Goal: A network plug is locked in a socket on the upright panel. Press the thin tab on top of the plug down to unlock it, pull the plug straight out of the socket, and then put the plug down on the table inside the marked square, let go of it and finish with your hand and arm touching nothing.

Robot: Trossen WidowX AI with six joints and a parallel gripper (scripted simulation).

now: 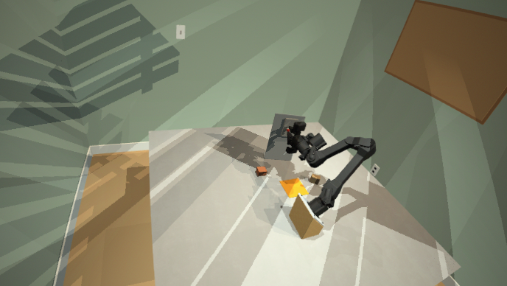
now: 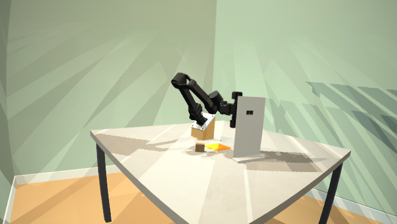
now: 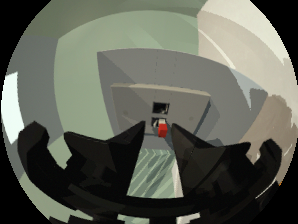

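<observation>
The upright grey panel [image 1: 277, 149] [image 2: 248, 133] [image 3: 130, 62] carries a raised socket plate [image 3: 135, 100] with two openings, one above the other. The small plug, with a red body [image 1: 288, 130] [image 3: 162, 131] and a pale part behind it, sits at the lower opening; the upper opening [image 3: 160, 107] is empty. My gripper [image 3: 158, 125] is partly open, in front of the plate. In the wrist view the plug shows between the two fingertips, nearer the right one; contact cannot be told. The tab is too small to make out. The orange marked square [image 1: 294, 188] [image 2: 217, 147] lies bare on the table.
A red-orange block [image 1: 261, 170] lies left of the square in the top view. A brown block [image 1: 314, 179] [image 2: 199, 147] lies on its other side. The arm's wooden base block [image 1: 303, 221] [image 2: 203, 133] stands near the square. The panel's foot [image 2: 248, 159] rests on the table.
</observation>
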